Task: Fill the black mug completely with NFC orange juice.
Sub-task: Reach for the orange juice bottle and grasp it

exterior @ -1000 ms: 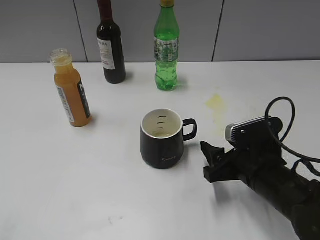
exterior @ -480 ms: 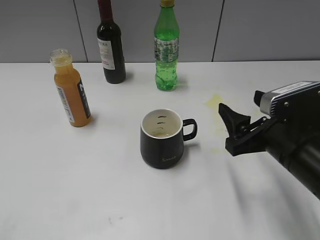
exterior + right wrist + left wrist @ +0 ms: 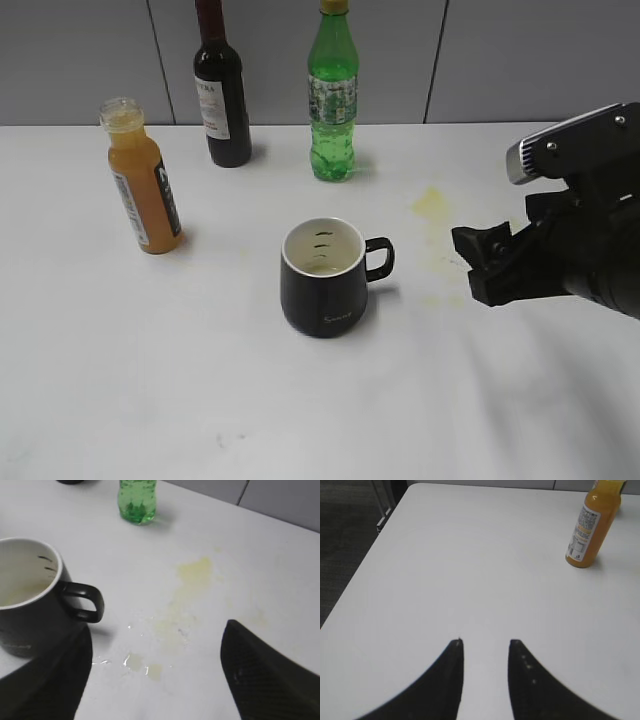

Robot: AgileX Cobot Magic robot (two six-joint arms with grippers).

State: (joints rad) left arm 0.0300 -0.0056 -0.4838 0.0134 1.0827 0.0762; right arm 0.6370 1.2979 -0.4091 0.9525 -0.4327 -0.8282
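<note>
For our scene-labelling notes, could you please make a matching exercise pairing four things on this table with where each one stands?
Things:
1. squat matte black mug with white inside
2. slim clear plastic bottle of orange juice
3. green plastic bottle
4. dark glass wine bottle

Places:
A. far edge, left of its neighbour at the wall
B. middle of the table, handle toward the right pincer
C. left side, uncapped
D. far edge, behind the mug

Pairs: 1-B, 2-C, 3-D, 4-A
</note>
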